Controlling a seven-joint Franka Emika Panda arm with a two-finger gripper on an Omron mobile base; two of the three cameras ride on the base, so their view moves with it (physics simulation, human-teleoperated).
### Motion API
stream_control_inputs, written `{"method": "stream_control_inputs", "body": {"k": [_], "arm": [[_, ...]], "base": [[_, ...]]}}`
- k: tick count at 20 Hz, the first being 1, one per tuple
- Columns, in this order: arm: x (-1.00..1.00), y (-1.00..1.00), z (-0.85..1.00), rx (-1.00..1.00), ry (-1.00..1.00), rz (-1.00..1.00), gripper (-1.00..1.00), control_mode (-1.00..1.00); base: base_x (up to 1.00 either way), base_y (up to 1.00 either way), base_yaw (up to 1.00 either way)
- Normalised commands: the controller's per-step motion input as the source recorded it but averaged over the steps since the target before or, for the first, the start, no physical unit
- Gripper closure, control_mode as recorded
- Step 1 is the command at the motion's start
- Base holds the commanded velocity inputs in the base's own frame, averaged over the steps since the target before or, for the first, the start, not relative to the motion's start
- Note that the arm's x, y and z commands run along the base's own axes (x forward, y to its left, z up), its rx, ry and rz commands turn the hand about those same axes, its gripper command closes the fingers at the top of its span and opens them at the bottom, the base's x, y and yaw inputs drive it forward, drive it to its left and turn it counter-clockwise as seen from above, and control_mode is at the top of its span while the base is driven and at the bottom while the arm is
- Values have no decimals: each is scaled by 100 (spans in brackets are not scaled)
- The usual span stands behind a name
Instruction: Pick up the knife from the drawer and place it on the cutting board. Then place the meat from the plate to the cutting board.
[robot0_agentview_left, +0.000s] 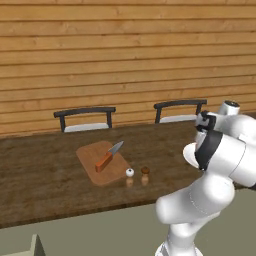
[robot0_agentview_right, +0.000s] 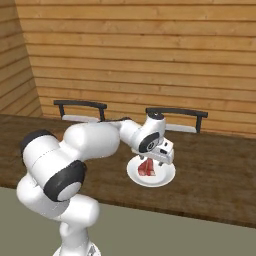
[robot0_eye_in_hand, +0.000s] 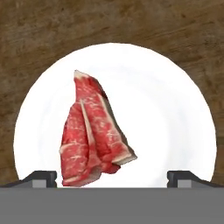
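Note:
The knife (robot0_agentview_left: 108, 156), with its reddish-brown handle and grey blade, lies on the light-brown cutting board (robot0_agentview_left: 90, 165) on the dark wooden table. To the right, the red streaked meat (robot0_eye_in_hand: 94, 131) rests on the round white plate (robot0_eye_in_hand: 166, 109). My gripper (robot0_eye_in_hand: 113, 179) hangs just above the plate and stands open, its fingertips (robot0_eye_in_hand: 41, 177) spread wide with the near end of the meat closer to the left tip. From the right base view the gripper (robot0_agentview_right: 150, 161) sits directly over the meat (robot0_agentview_right: 146, 170) and the plate (robot0_agentview_right: 167, 177).
A white salt shaker (robot0_agentview_left: 129, 173) and a brown pepper shaker (robot0_agentview_left: 145, 171) stand beside the board's near right corner. Two dark chairs (robot0_agentview_left: 85, 118) (robot0_agentview_left: 180, 109) line the table's far side before a wooden wall. The table's near edge (robot0_agentview_left: 75, 212) runs in front.

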Motion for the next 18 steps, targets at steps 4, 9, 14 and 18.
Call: {"method": "stream_control_inputs", "body": {"k": [4,9,14,18], "arm": [[12,-7,-24,0,3,10,-100,-100],[23,28,-13,0,5,13,-100,-100],[21,34,-10,-1,7,14,-100,-100],[1,-16,-27,0,1,10,-100,-100]], "base": [[0,0,0],[0,0,0],[0,0,0],[0,0,0]]}}
